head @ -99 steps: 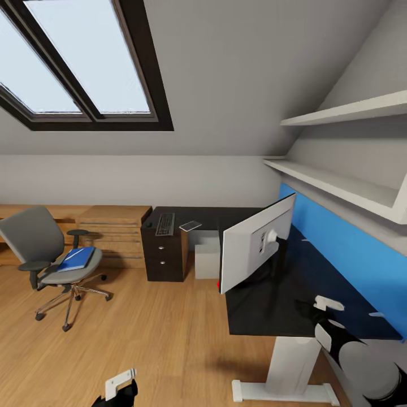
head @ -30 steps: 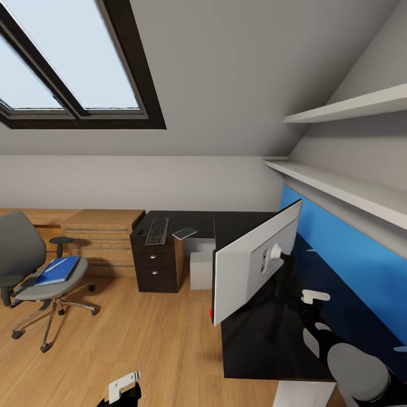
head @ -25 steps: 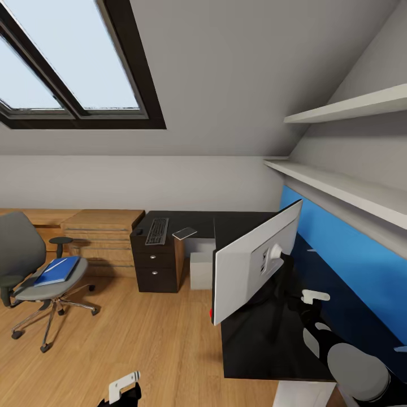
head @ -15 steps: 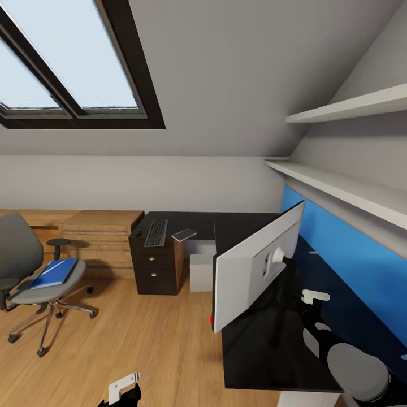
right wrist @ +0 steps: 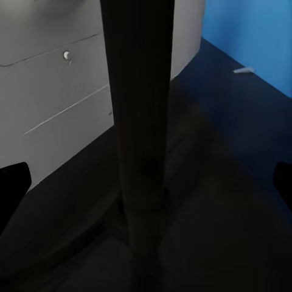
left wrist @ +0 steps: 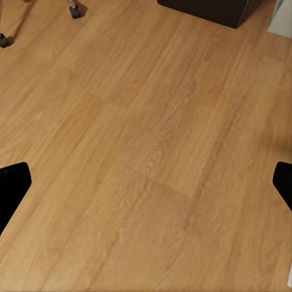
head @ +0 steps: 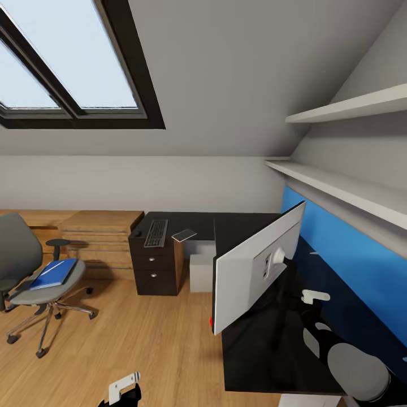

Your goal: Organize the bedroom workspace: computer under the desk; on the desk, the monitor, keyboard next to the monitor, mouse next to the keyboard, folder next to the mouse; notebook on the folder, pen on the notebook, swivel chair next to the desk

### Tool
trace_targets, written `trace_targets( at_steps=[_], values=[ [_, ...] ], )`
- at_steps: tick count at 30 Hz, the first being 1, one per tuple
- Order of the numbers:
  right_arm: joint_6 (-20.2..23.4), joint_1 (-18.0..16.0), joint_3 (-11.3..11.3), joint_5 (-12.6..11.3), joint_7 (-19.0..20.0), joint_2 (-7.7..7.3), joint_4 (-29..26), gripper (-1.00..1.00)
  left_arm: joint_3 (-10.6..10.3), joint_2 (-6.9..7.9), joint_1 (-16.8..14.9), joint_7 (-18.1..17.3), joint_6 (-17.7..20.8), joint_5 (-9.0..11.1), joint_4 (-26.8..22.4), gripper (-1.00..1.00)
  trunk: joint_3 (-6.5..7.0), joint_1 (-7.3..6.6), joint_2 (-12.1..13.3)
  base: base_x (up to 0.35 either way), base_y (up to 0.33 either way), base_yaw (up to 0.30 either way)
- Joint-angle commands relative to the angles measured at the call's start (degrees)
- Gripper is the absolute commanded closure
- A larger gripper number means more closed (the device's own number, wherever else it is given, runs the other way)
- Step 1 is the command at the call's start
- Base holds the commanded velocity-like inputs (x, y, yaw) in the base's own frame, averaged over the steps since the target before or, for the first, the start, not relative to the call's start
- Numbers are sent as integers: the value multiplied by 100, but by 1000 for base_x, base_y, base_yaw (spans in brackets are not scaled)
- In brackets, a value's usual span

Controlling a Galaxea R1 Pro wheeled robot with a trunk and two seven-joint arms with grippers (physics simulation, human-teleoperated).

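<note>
The long black L-shaped desk (head: 249, 339) fills the lower right, carrying the white-backed flat monitor (head: 254, 265). At left stands the grey swivel chair (head: 28, 271), a blue folder (head: 53, 273) on its seat. Mid-frame, the dark keyboard (head: 156, 232) lies on the desk. The left hand (left wrist: 146, 182) spreads released over wooden floor; the right hand (right wrist: 146, 182) gapes around the monitor's stand.

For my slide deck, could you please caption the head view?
Attic bedroom: monitor on the black desk, blue folder on the swivel chair, keyboard on the far cabinet.
</note>
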Motion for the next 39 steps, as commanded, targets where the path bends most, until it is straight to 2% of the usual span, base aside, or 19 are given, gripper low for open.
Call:
trace_targets(
  at_steps=[1,39],
  values=[
    [-19,-4,-48,34,15,-2,6,-100,-50,4,-4,35,-24,44,2,-100,-6,2,-7,22,-8,0],
    [-19,-4,-48,34,15,-13,8,-100,-45,7,-4,34,-24,53,10,-100,-6,2,-7,93,-19,0]
  ],
)
